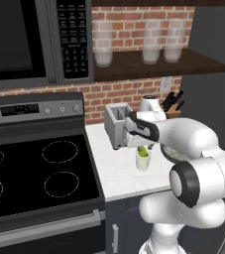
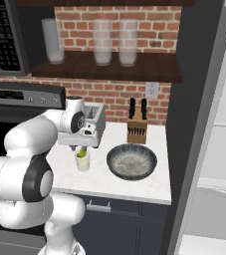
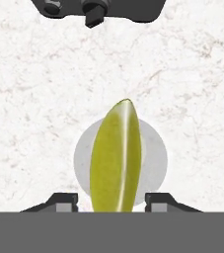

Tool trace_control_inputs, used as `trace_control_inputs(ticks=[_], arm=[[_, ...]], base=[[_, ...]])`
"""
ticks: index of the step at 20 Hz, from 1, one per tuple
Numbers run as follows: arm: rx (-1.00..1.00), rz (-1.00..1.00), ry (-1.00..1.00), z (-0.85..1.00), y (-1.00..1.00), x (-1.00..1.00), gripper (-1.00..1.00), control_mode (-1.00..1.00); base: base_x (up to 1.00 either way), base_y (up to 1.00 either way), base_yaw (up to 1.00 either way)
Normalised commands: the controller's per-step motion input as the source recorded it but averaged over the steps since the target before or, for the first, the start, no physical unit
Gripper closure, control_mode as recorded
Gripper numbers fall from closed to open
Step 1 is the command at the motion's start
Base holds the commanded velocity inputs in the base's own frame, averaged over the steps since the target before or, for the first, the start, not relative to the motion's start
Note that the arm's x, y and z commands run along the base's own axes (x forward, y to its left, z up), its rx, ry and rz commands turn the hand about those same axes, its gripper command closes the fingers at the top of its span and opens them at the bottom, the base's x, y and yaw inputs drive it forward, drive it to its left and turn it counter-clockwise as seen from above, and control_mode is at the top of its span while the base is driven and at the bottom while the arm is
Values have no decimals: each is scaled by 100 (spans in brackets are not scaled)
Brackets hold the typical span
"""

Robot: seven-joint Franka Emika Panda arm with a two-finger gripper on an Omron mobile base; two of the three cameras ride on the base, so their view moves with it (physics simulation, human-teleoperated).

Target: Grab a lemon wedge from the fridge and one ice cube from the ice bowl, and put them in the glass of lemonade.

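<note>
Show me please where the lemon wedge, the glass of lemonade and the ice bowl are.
lemon wedge (image 3: 116, 158), hand view, middle of its yellow-green body.
glass of lemonade (image 1: 143, 161), left base view, its clear side wall.
ice bowl (image 2: 115, 168), right base view, front left of its dark rim.

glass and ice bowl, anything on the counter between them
Nothing: in the right base view, bare white counter separates the glass and the ice bowl.

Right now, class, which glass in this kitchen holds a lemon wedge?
The short glass of lemonade on the counter, under the gripper. The lemon wedge pokes from it; the three taller shelf glasses don't.
</note>
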Motion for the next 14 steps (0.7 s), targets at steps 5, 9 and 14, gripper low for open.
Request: trace_control_inputs(ticks=[5,9,14], arm=[[0,0,0,0,0,0,-100,-100],[0,0,0,1,-4,0,-100,-100],[0,0,0,27,-23,-9,-100,-100]], base=[[0,0,0],[0,0,0],[0,0,0]])
